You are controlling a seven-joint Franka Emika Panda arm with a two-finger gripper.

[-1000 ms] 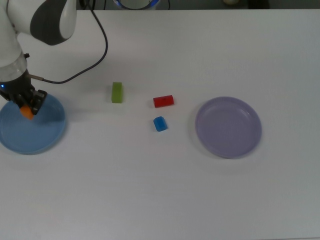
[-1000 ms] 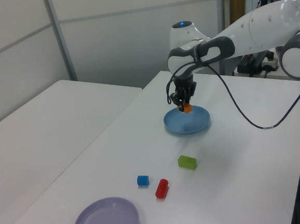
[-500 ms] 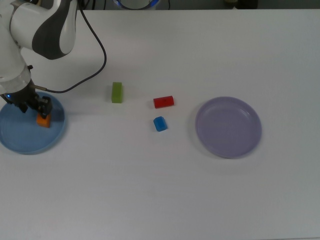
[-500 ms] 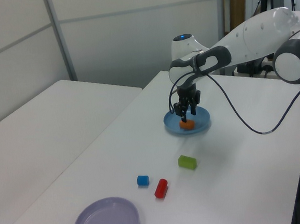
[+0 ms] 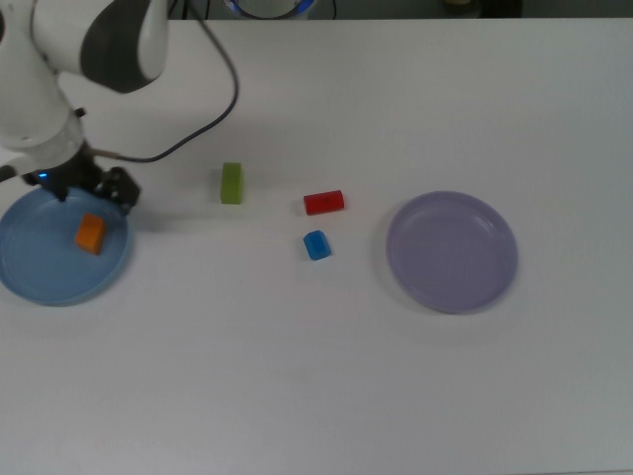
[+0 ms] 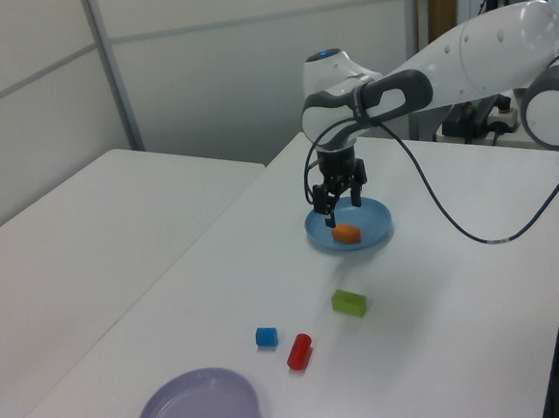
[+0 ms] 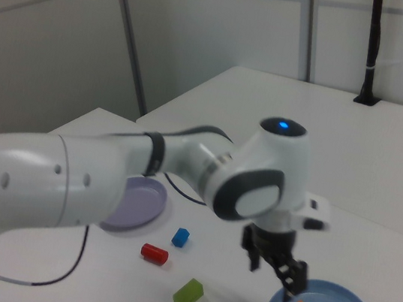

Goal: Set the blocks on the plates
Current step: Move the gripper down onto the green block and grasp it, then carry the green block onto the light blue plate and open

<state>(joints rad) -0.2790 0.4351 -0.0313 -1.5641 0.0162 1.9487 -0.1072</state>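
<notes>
While the orange block (image 5: pixel 90 234) sits on the light blue plate (image 5: pixel 40 282), the claw (image 6: pixel 339 199) hangs just above that plate's rim, fingers apart, holding nothing. Green block (image 5: pixel 231 183), red block (image 5: pixel 323 202) and blue block (image 5: pixel 316 244) lie on the desk (image 5: pixel 316 376) between it and the lavender plate (image 5: pixel 452 251).

White table (image 5: pixel 297 376), grey wall panels (image 6: pixel 201 70)

arm: white Franka arm (image 5: pixel 59 69) cut off by top view's upper-left edge; base out of frame in right view
light blue round plastic plate (image 5: pixel 20 282): left rim clipped by top view's left edge
pale lavender round plastic plate (image 7: pixel 140 206): partly behind arm, right view
</notes>
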